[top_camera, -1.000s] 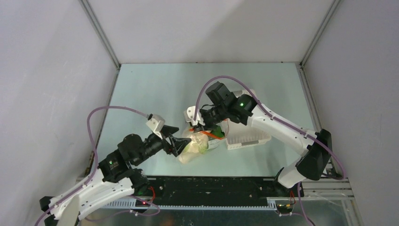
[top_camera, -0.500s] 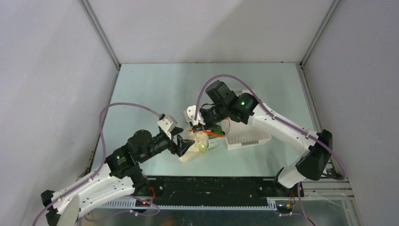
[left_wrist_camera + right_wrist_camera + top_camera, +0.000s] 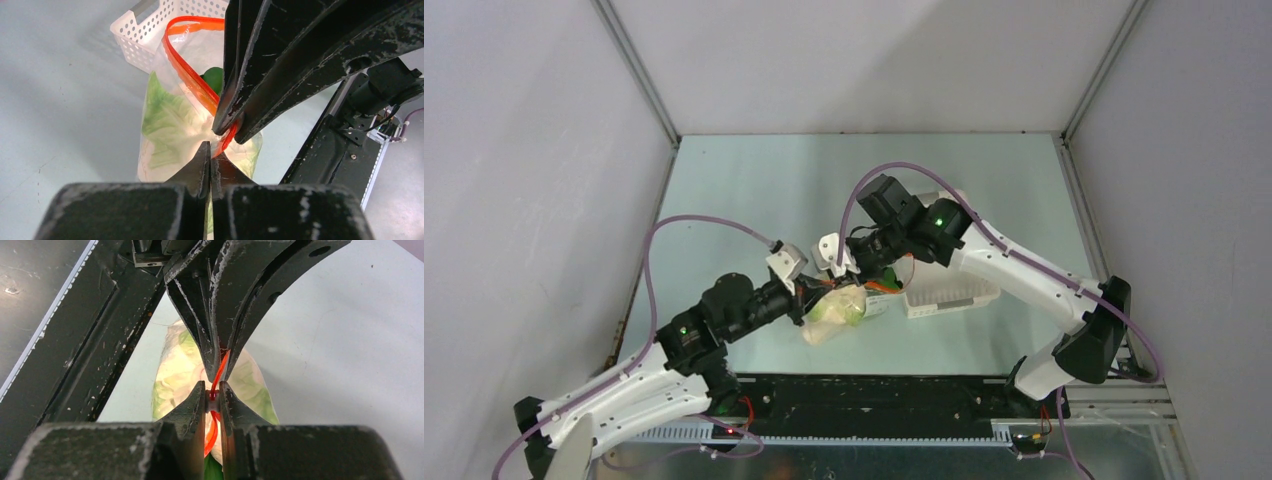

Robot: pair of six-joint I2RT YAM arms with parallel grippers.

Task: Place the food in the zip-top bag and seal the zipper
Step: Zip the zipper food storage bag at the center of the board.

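A: Left tool (image 3: 210,152)?
B: Closed, tips pinched on the zipper (image 3: 186,70) at the bag's mouth edge.
A: Right tool (image 3: 213,392)?
B: Clamped on the same red-orange strip, tip to tip with the left tool, barely apart.
A: Where did the bag (image 3: 146,165) lie?
B: Mid-bench, nearer the front rail (image 3: 874,395) than the back wall. Bok choy (image 3: 162,122) sat inside, green leaves against the clear plastic. Beyond the tools the strip looped apart, so the mouth gaped there.
A: Neighbours?
B: White basket (image 3: 150,35) just beside the bag's mouth end, under the right arm.
A: Room to move?
B: Open bench (image 3: 754,190) behind and to the left, up to the walls. Only a narrow margin remained toward the front rail.
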